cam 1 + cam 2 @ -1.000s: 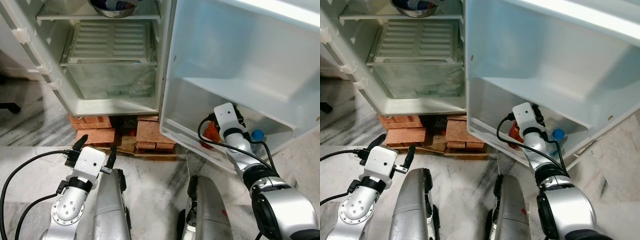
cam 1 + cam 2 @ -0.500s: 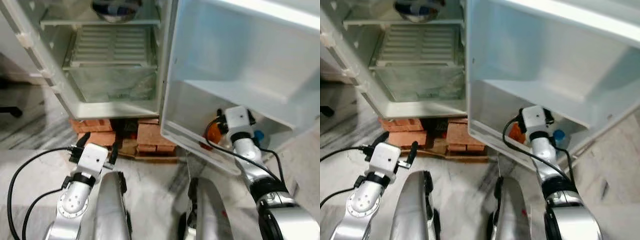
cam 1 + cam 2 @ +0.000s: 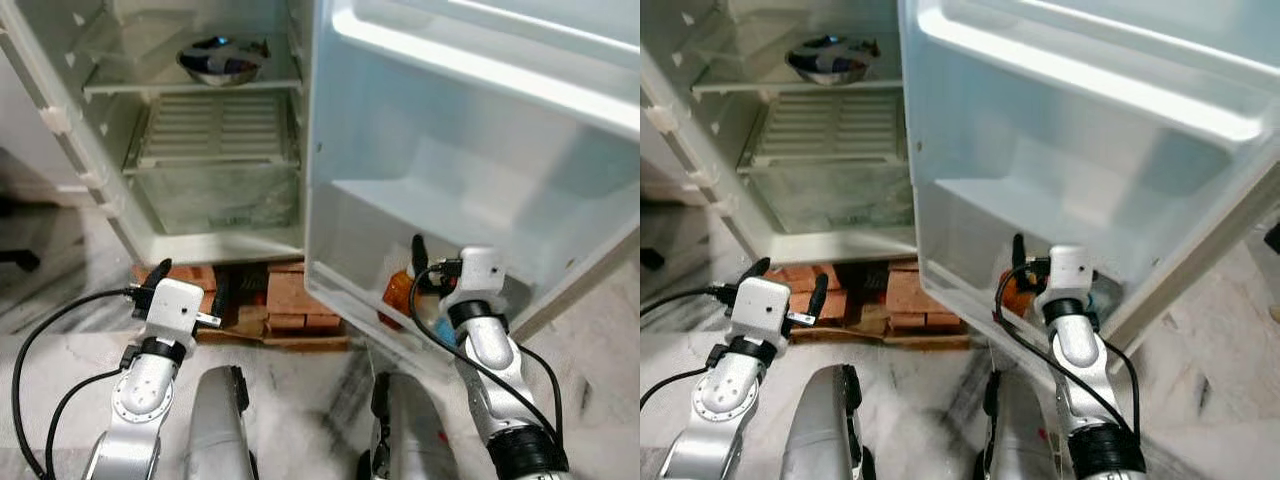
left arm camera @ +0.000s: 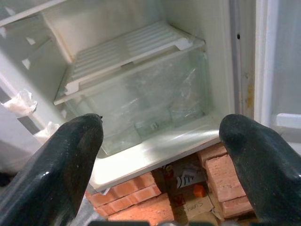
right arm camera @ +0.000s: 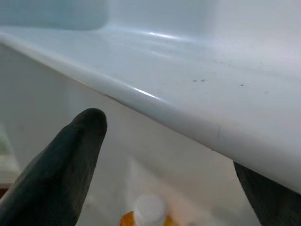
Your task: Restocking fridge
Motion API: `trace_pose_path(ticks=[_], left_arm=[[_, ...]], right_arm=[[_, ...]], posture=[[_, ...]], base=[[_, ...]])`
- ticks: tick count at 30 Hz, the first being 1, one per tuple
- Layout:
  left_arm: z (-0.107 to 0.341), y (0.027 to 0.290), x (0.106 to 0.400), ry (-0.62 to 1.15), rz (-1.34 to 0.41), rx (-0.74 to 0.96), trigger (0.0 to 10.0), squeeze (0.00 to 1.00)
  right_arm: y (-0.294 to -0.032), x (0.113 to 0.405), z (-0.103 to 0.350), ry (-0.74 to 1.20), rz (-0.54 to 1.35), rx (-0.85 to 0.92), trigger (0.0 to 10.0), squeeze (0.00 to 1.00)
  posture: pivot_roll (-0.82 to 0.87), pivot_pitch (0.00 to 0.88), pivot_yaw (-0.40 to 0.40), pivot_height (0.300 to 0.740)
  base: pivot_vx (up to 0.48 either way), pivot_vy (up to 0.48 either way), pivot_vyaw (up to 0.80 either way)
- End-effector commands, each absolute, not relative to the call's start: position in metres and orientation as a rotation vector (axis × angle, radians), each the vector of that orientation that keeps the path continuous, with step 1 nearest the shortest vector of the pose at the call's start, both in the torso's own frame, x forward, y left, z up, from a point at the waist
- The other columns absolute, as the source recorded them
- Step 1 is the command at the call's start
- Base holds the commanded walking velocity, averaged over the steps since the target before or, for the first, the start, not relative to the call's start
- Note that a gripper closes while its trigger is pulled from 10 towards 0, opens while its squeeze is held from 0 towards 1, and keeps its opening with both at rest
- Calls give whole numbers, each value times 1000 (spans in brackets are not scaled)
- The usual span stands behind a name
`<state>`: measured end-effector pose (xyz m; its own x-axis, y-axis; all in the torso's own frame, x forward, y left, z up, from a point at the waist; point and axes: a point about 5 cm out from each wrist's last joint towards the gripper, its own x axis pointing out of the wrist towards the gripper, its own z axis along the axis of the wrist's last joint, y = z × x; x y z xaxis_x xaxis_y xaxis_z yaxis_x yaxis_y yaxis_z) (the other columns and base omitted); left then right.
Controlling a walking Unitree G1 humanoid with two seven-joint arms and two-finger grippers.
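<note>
My right gripper (image 3: 432,268) has let go and pulled back, fingers spread, leaving the orange bottle (image 3: 396,293) standing in the fridge door's bottom shelf (image 3: 345,300), so that item looks stocked.

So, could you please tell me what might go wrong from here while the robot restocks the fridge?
1. The right gripper is open right beside the orange bottle in the white door's bottom bin; pulling out could tip it.
2. Its black cable hangs over the bin's front edge and may snag.
3. The fridge stands on red bricks, so a bump against the door could rock it.
</note>
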<state>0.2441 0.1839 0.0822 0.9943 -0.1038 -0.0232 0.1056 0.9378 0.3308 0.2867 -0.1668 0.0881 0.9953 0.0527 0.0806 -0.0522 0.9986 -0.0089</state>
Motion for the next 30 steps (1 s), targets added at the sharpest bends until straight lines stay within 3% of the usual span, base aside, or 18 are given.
trace_pose_path(ticks=[1,8,22,29,30], left_arm=[[84,182,248,-4,-121,326,10000,0],[83,177,251,-5,-150,331,10000,0],[79,177,252,-2,-149,347,10000,0],[79,181,252,-2,-132,358,10000,0],[79,181,253,-3,-126,361,10000,0]], right_arm=[[-159,289,111,-174,102,-7,10000,0],[-147,278,106,-116,282,-33,10000,0],[-153,286,103,-3,400,-126,10000,0],[-144,275,105,-20,493,-93,10000,0],[-138,267,102,10,595,-84,10000,0]], posture=[[53,0,-31,567],[38,0,-25,567],[42,0,-26,567],[40,0,-25,567],[35,0,-23,567]], base=[[0,0,0],[0,0,0],[0,0,0],[0,0,0],[0,0,0]])
